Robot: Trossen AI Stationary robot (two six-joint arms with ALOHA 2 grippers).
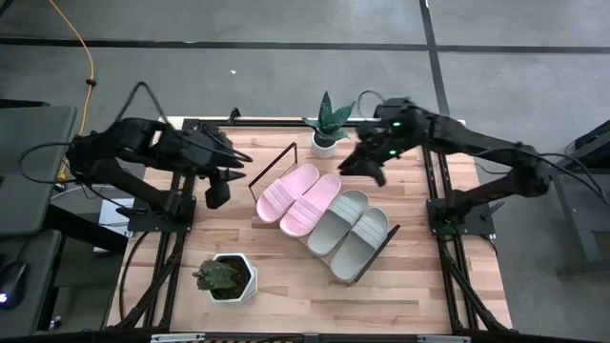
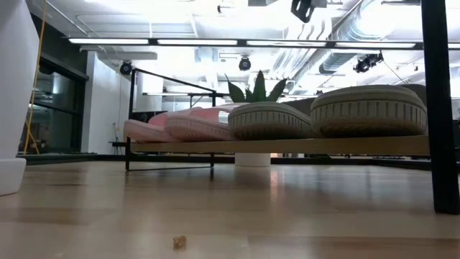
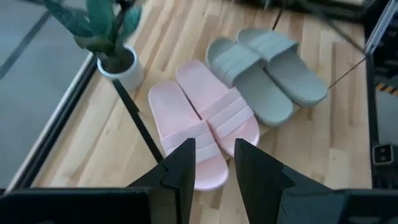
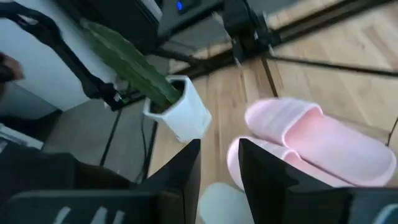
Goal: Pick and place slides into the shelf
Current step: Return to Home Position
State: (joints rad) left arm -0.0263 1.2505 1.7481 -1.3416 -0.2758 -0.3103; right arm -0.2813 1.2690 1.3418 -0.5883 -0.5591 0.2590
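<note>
Two pale pink slides [image 1: 298, 197] and two light grey slides [image 1: 350, 231] lie side by side, soles down, on the shelf [image 2: 287, 145]. The shelf is a light-wood board with black wire end frames [image 1: 276, 164], set slantwise mid-table. My left gripper [image 1: 217, 191] hangs in the air left of the shelf, open and holding nothing. In its wrist view the pink pair [image 3: 202, 124] and the grey pair [image 3: 267, 74] lie below it. My right gripper [image 1: 367, 170] hangs above the shelf's far right side, also open and holding nothing, with a pink slide [image 4: 311, 134] beyond its fingers.
A spiky green plant in a white pot [image 1: 326, 129] stands at the far edge behind the shelf. A succulent in a white hexagonal pot [image 1: 229, 278] stands near the front left. A small crumb [image 2: 180, 242] lies on the tabletop in front. Bare wood shows near the front right.
</note>
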